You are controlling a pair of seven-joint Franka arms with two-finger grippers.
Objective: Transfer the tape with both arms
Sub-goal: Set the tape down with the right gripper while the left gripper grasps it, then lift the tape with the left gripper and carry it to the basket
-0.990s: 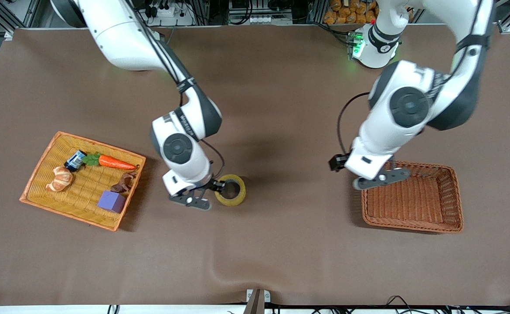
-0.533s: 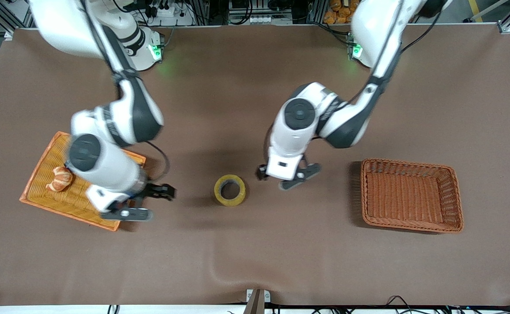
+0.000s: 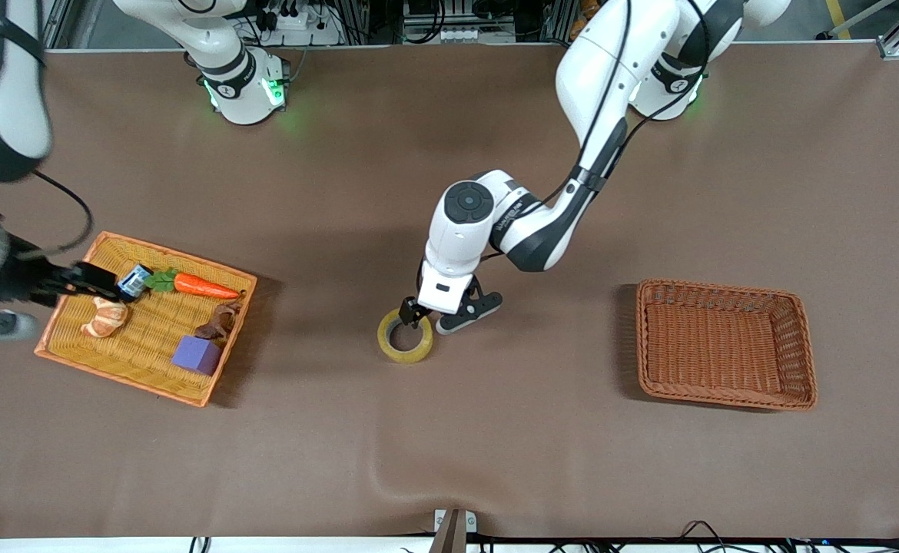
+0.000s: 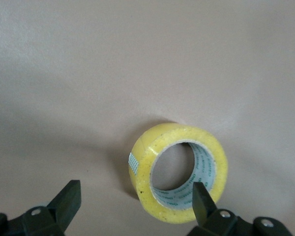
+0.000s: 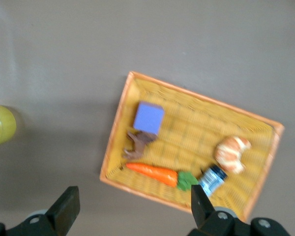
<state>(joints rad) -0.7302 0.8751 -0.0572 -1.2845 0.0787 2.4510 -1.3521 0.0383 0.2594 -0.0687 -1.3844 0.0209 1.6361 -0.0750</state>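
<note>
The tape (image 3: 405,353), a yellowish ring, lies flat on the brown table mid-way between the two baskets. My left gripper (image 3: 436,315) is still above the tape, over its edge toward the left arm's end. In the left wrist view the tape (image 4: 152,162) sits by one fingertip (image 4: 202,199) while the other fingertip (image 4: 68,201) stands well clear; the left gripper (image 4: 135,204) is open and holds nothing. My right gripper (image 3: 46,301) is up over the end of the yellow basket (image 3: 142,342), open (image 5: 132,209) and empty.
The yellow basket (image 5: 187,132) holds a carrot (image 3: 204,286), a purple cube (image 3: 196,355), a croissant (image 3: 105,319), a blue can (image 3: 133,282) and a small brown figure (image 3: 219,321). An empty brown wicker basket (image 3: 726,346) stands toward the left arm's end.
My right gripper left the tape on the table and swung away over the yellow basket. My left arm came from over the brown basket down toward the tape.
</note>
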